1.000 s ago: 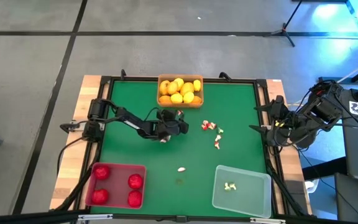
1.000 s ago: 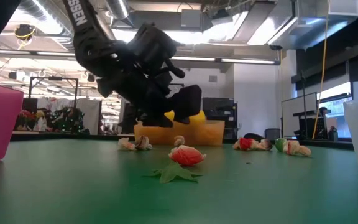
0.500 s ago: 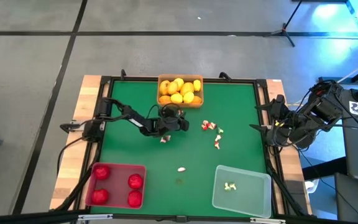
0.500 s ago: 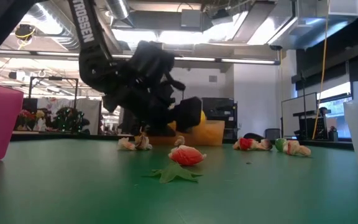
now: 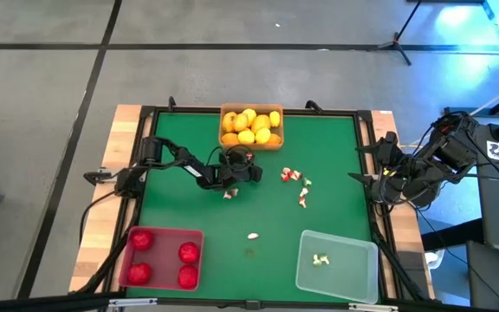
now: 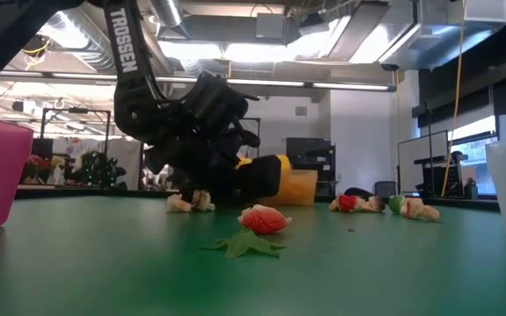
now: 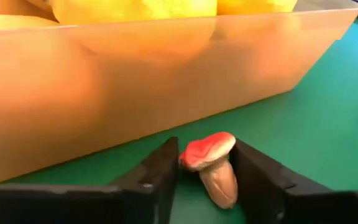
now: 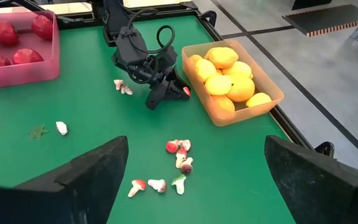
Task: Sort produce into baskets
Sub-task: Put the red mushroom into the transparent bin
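Pickup step, judging by the pose: left gripper low on the green table mat, fingers narrowed around a tiny toy mushroom with a red cap and whitish stem, both dark pads beside the cap, grip seemingly not yet firm. Mushroom lying just outside the translucent orange-tan plastic basket of yellow and orange oval fruits, at about six o'clock from it. Next move, probably: finish the squeeze, lift clear, carry a short way right toward the other mushroom bits on the mat. Right gripper parked off the three o'clock edge, fingers wide, holding nothing. More mushroom bits scattered at centre-right; red round fruits already in the translucent red basket at seven o'clock.
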Available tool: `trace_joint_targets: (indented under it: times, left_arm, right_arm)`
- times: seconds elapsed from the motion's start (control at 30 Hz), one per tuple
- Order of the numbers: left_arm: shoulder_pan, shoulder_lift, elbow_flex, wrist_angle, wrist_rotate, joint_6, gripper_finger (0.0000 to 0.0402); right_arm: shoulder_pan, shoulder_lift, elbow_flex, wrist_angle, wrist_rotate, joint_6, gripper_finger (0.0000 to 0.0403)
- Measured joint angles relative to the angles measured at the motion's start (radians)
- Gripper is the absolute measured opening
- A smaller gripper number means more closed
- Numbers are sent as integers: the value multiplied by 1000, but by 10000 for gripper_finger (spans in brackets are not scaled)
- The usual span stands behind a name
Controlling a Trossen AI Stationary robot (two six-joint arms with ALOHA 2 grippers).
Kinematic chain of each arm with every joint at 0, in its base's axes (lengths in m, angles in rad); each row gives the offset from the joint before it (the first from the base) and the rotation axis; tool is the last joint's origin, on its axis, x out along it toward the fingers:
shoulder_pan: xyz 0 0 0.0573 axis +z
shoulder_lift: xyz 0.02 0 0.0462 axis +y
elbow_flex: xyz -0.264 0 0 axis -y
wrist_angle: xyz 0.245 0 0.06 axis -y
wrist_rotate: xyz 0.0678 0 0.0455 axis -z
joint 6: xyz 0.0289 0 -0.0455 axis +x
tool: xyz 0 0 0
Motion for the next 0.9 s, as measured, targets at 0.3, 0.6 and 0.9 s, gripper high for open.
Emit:
trace_joint_targets:
  times: [0.3,0.6,0.9]
  left_arm:
    - [-23,-14,-1,15,43,1,59]
    - [-109,-120,-2,108,129,22,59]
    - [-244,-219,81,356,309,136,60]
  right_arm:
    - [0,0,0,1,0,6,374]
    - [0,0,0,2,4,8,374]
    - [0,0,0,2,52,9,374]
